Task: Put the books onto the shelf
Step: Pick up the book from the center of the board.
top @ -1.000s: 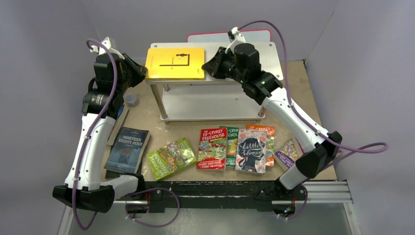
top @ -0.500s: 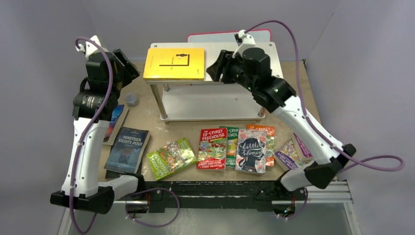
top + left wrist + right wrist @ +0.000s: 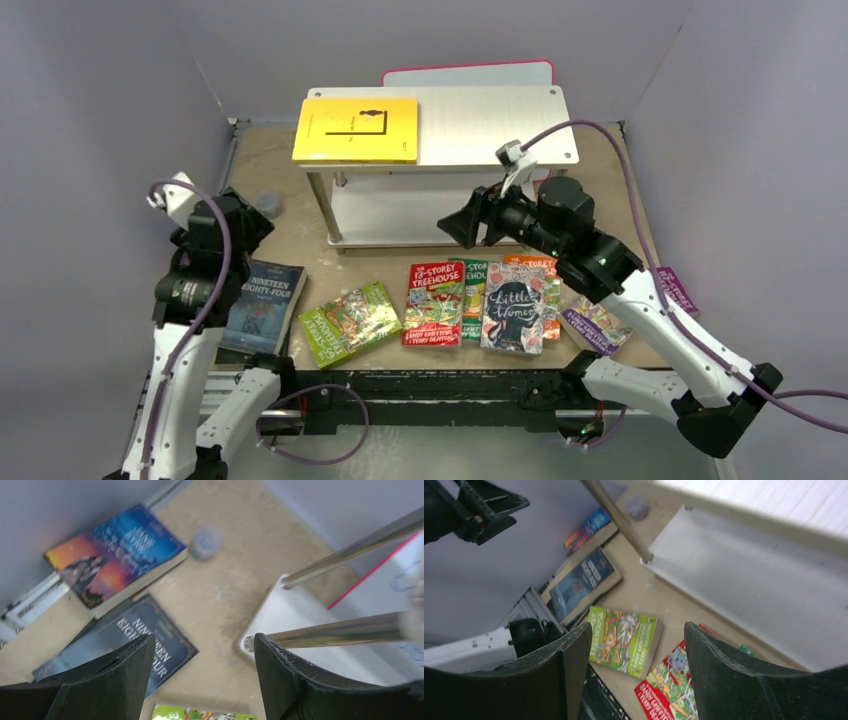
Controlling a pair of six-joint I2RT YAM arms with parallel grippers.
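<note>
Near edge of the desk [image 3: 300, 240]: loose books lie flat, among them Little Women [image 3: 515, 305] and Nineteen Eighty-Four [image 3: 258, 305]. Above the desk I hold the left jaws and right jaws apart, both empty. Beyond: the shelf [image 3: 500, 115], with the yellow book [image 3: 357, 130] flat on its top board.

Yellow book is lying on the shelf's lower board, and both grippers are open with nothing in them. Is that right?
Not the lower board: the yellow book lies on the top board of the shelf, as the top external view shows. The left gripper and right gripper are indeed open with nothing in them.
</note>
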